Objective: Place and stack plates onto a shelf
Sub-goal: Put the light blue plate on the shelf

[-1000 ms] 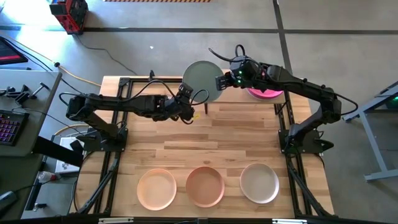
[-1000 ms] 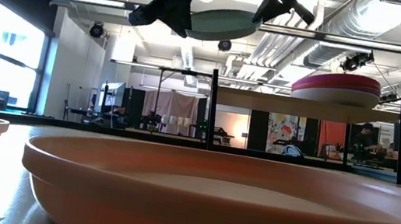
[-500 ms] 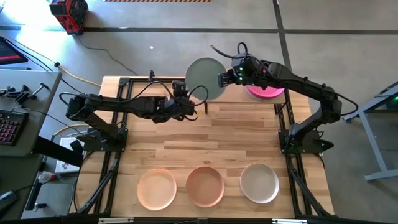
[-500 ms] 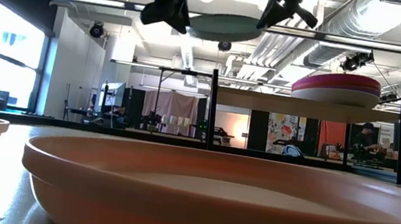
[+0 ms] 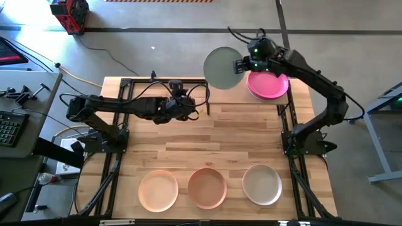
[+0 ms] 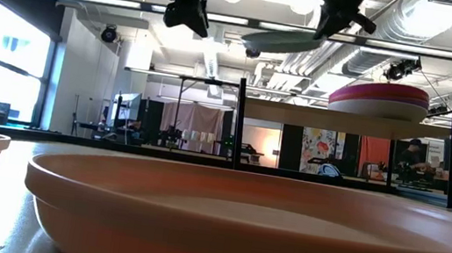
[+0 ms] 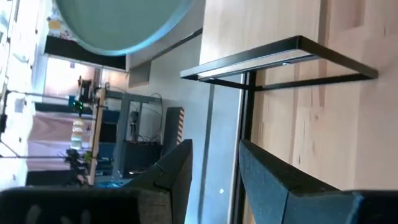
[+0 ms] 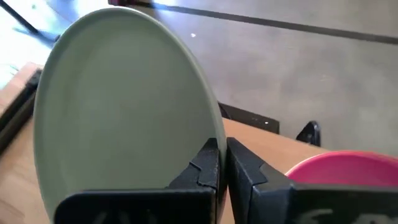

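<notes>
My right gripper (image 5: 242,64) is shut on a pale blue-green plate (image 5: 221,67) and holds it in the air over the table's far edge, just left of the magenta plate stack (image 5: 269,85). That stack rests on the right half of the shelf (image 6: 298,115). The held plate also shows in the right wrist view (image 8: 124,106) and the low view (image 6: 278,40). My left gripper (image 5: 190,108) is open and empty, nearer and to the left of the plate; its fingers are apart in the left wrist view (image 7: 214,171). My right gripper pinches the plate's rim (image 8: 216,127) between its two fingers, on the side of the plate toward the table's right. The fingers come slanting down from the right. The plate is lifted clear of everything and tilts a little, its left side lower.
A peach plate (image 5: 158,190), a terracotta plate (image 5: 207,187) and a beige-grey plate (image 5: 262,184) lie in a row at the table's near edge. The shelf's black posts (image 6: 237,124) stand at the far middle. The left half of the shelf board is bare.
My left gripper has let go of the blue-green plate and stayed nearly in place. My right gripper has carried the plate toward the table's right and far edge, closer to the magenta stack, and the plate has tipped so that its left side is lower.
</notes>
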